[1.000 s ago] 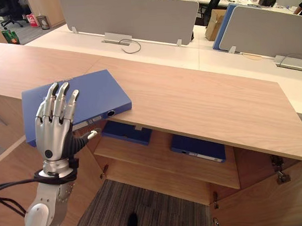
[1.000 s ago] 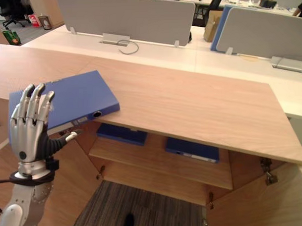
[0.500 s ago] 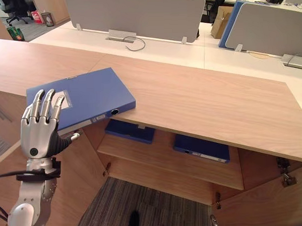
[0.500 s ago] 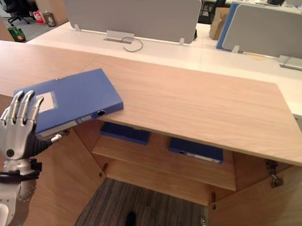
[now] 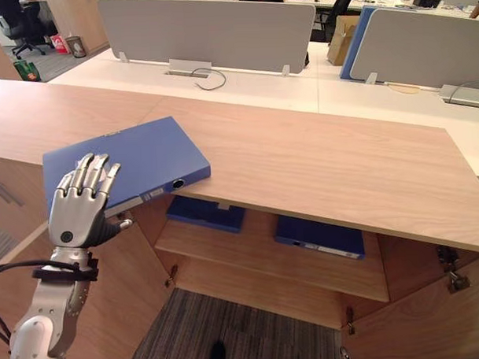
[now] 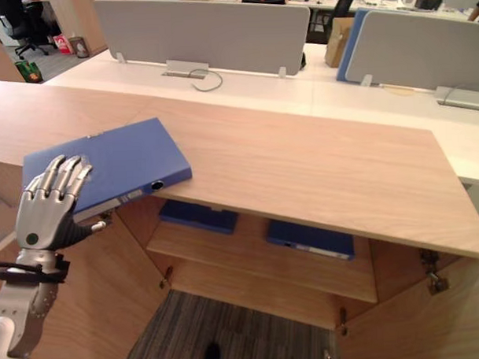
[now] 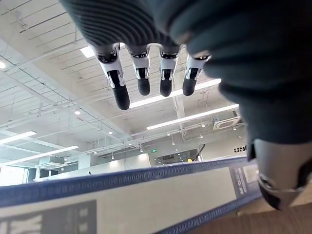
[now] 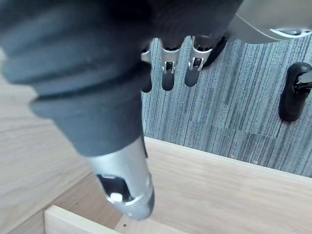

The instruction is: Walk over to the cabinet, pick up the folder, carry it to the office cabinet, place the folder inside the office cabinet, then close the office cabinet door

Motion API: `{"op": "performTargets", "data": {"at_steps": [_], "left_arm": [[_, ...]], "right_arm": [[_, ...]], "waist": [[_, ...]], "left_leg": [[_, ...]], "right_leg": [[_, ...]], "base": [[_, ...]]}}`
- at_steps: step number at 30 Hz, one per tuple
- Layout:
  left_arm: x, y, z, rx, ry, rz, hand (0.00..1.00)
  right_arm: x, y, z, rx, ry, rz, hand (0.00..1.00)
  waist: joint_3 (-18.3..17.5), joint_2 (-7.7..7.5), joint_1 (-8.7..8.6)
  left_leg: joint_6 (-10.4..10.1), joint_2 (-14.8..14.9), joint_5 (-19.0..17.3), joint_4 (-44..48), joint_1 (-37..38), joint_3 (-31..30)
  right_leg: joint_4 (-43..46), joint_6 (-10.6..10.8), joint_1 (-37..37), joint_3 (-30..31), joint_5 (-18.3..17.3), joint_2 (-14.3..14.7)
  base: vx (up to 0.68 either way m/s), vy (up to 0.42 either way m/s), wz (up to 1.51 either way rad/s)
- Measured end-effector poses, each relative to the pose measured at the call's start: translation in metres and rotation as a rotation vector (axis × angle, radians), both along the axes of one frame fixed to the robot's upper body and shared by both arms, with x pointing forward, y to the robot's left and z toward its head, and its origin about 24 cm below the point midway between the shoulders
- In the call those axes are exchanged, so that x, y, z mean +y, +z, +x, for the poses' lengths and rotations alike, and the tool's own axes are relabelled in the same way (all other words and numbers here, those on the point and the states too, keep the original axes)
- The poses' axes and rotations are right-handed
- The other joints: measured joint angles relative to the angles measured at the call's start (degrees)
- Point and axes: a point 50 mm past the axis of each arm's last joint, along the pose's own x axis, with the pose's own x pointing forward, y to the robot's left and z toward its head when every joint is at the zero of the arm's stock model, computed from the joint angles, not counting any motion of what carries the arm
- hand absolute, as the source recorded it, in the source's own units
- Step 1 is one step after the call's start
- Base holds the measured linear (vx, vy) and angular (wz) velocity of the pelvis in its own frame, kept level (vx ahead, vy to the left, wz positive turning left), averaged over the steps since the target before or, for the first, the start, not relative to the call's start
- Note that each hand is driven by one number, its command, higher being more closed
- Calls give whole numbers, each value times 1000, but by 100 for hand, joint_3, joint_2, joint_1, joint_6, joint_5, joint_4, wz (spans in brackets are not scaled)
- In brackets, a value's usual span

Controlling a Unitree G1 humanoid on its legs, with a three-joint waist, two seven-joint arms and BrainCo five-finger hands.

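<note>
A blue folder (image 5: 136,155) lies flat on the cabinet's wooden top (image 5: 325,161), its near end jutting over the front edge. My left hand (image 5: 77,213) is open at the folder's near left corner, straight fingers (image 7: 142,73) spread just above the cover and the thumb (image 7: 282,170) below the folder's edge (image 7: 146,192). Whether the fingers touch the cover I cannot tell. My right hand (image 8: 122,165) hangs low with relaxed fingers over grey carpet, holding nothing.
Below the top, the cabinet stands with both doors (image 5: 433,322) swung out. Its shelf (image 5: 266,261) holds two more blue folders (image 5: 205,214) (image 5: 319,236). White desks with grey partitions (image 5: 210,27) lie behind the cabinet.
My left hand has tilted forward and lowered, its fingers now reaching over the folder's near corner. The camera has shifted slightly; the folder has not moved on the top.
</note>
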Motion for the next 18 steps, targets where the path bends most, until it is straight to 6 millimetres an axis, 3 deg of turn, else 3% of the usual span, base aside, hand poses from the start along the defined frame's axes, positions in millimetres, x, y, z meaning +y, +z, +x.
{"op": "performTargets", "data": {"at_steps": [12,18], "left_arm": [[0,2,2,47,-45,60,0],[10,-4,4,100,-12,78,0]], "right_arm": [[1,0,-1,2,5,10,0],[1,0,-1,1,40,6,0]], "waist": [[-94,6,1],[-100,10,1]], "left_leg": [[-2,2,-1,0,0,-5],[-2,2,-1,0,-2,1]], "right_leg": [[6,-5,-1,2,-3,1],[5,-2,-3,3,-2,1]], "base": [[0,0,0],[0,0,0]]}}
